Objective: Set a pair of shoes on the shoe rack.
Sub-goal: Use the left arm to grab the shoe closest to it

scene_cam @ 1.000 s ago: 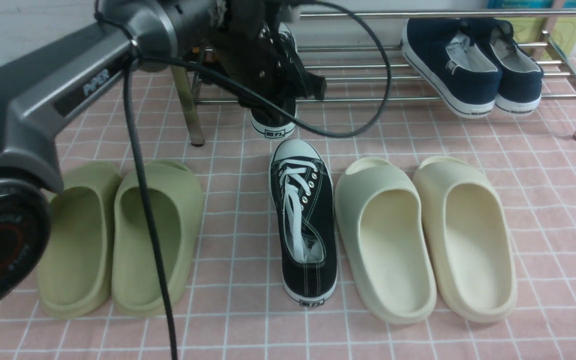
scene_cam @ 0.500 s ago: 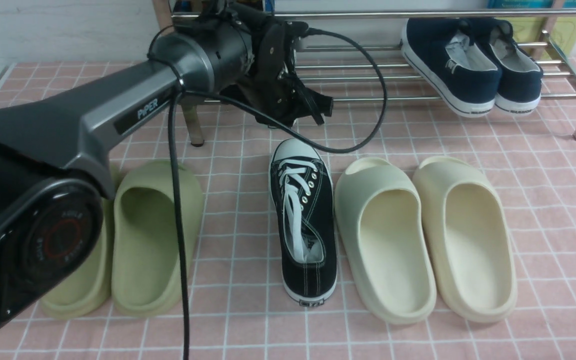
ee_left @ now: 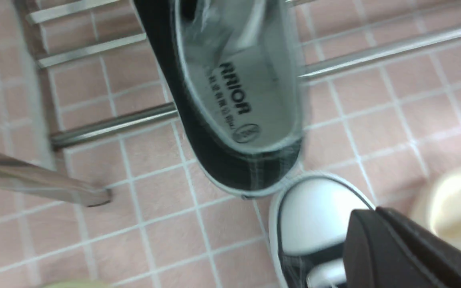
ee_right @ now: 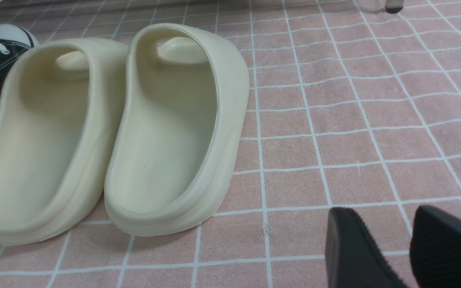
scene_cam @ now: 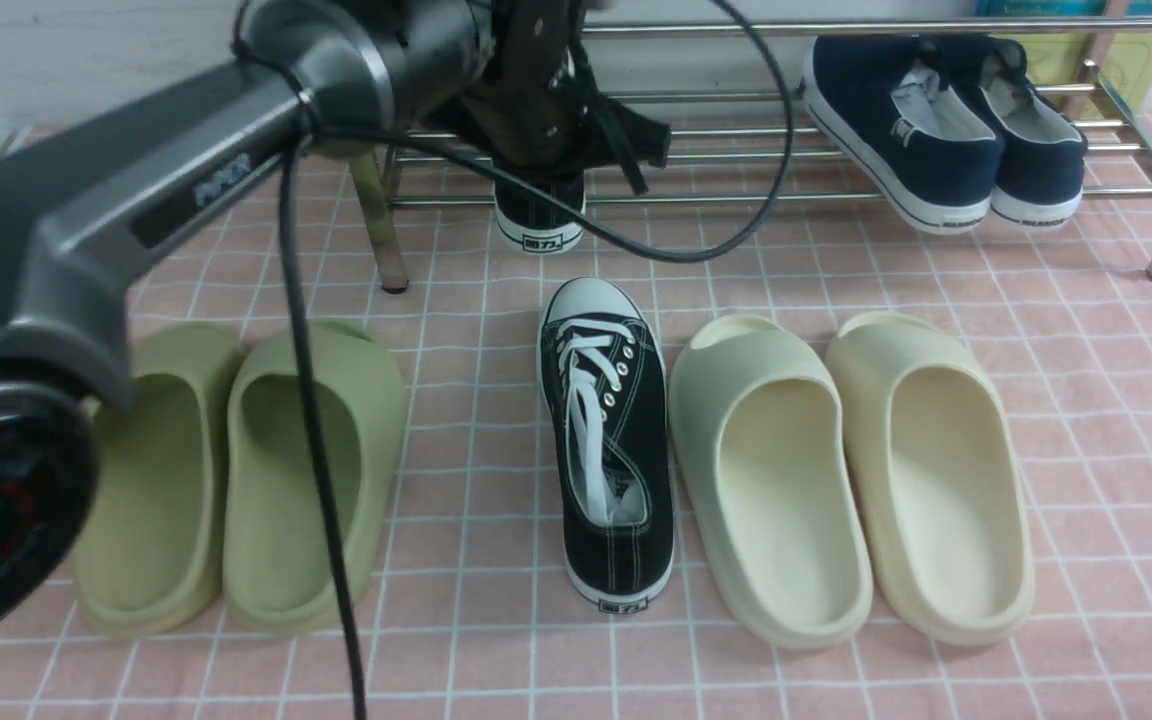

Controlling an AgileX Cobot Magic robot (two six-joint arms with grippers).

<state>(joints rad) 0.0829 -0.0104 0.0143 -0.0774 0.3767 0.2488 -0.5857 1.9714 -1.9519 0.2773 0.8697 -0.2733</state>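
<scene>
Grey left arm (scene_cam: 166, 200) extended over racked sneaker (scene_cam: 539, 215) | left fingers (ee_left: 406, 248) pressed together | right fingers (ee_right: 354, 248) spread

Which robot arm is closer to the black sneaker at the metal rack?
Left. The left gripper hangs just above that black sneaker at the shoe rack. The right gripper is low over the floor beside the cream slides, well away from it.
</scene>
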